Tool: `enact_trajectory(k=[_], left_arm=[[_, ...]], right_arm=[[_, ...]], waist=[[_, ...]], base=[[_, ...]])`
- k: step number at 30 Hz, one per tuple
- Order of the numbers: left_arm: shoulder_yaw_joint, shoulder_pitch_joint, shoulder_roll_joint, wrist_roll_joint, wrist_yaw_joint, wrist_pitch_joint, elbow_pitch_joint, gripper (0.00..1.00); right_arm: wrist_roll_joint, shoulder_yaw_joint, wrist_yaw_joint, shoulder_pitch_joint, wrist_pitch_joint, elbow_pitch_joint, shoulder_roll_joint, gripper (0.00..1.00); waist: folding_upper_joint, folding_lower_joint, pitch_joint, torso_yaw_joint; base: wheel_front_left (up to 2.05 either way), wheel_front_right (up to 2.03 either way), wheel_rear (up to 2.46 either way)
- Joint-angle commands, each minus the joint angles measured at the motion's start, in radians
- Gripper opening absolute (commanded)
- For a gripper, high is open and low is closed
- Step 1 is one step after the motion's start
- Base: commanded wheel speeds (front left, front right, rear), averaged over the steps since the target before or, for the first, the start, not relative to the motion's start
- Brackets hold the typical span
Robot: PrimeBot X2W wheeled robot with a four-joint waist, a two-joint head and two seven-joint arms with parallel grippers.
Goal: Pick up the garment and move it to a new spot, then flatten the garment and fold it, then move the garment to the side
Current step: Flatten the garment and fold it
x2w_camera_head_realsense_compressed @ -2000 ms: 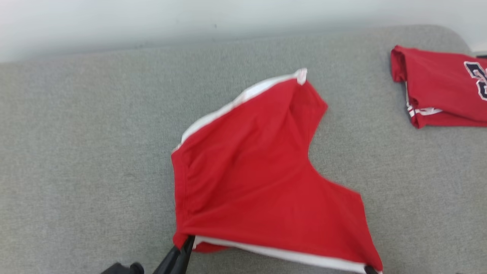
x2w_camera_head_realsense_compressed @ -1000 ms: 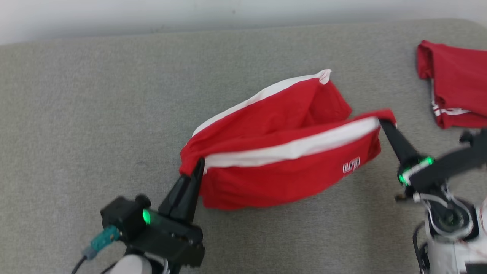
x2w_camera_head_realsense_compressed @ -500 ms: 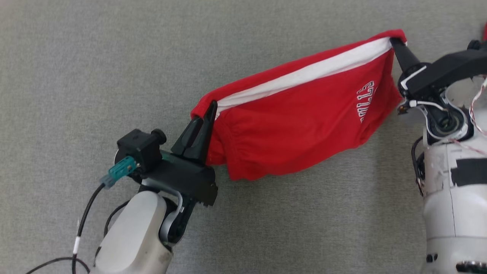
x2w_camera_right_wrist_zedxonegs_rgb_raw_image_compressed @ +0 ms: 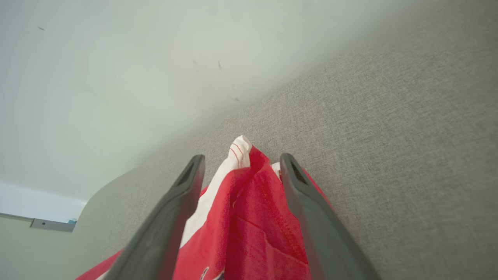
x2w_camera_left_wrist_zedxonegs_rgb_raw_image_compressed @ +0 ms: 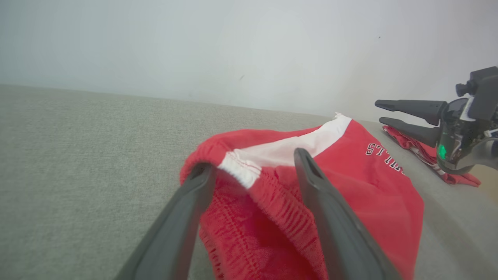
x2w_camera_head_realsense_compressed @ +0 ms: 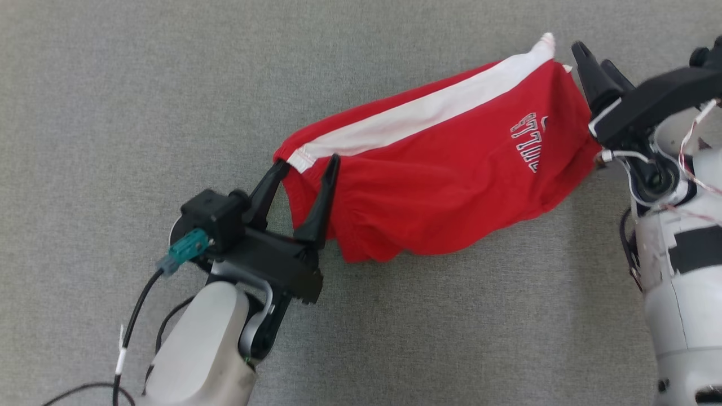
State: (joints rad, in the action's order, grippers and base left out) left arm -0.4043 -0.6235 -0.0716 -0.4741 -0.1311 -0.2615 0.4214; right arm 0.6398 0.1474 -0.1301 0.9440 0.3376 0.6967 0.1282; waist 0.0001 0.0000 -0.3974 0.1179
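The garment is a pair of red shorts with a white side stripe and white lettering, slumped in a long bundle across the grey cushioned surface. My left gripper is open, its two fingers straddling the waistband corner at the garment's left end. My right gripper is open too, at the garment's right end. In the right wrist view the bunched red and white cloth sits loosely between the spread fingers. The right gripper also shows at the right of the left wrist view.
A second red garment lies folded beyond the right gripper, towards the surface's far right. A pale wall runs along the back edge. Grey surface stretches left of the shorts and in front of them. A black cable hangs by my left forearm.
Both grippers have opened and let go of the garment's two ends, and the cloth has sagged. Earlier the arms carried the held edge of the shorts forward, away from me, while the head camera tilted down.
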Motion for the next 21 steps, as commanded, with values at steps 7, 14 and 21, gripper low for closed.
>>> enact_trajectory(k=[7, 14, 21], left_arm=[[0.095, 0.17, -0.011, 0.063, 0.002, -0.003, -0.091, 1.0], [0.149, 0.278, -0.014, 0.108, 0.008, -0.003, -0.185, 1.0], [0.274, 0.361, 0.011, 0.167, 0.031, -0.003, -0.336, 1.0]], right_arm=[[0.03, -0.199, 0.0, -0.172, -0.076, -0.112, 0.145, 1.0], [0.052, -0.295, 0.0, -0.231, -0.14, -0.102, 0.202, 1.0], [0.049, -0.355, 0.0, -0.194, -0.193, -0.031, 0.239, 1.0]], waist=[[-0.0001, 0.0, 0.073, -0.02], [-0.0001, 0.0, 0.098, -0.021], [-0.0001, 0.0, 0.084, 0.016]], base=[[0.0, 0.0, 0.0], [0.0, 0.0, 0.0], [0.0, 0.0, 0.0]])
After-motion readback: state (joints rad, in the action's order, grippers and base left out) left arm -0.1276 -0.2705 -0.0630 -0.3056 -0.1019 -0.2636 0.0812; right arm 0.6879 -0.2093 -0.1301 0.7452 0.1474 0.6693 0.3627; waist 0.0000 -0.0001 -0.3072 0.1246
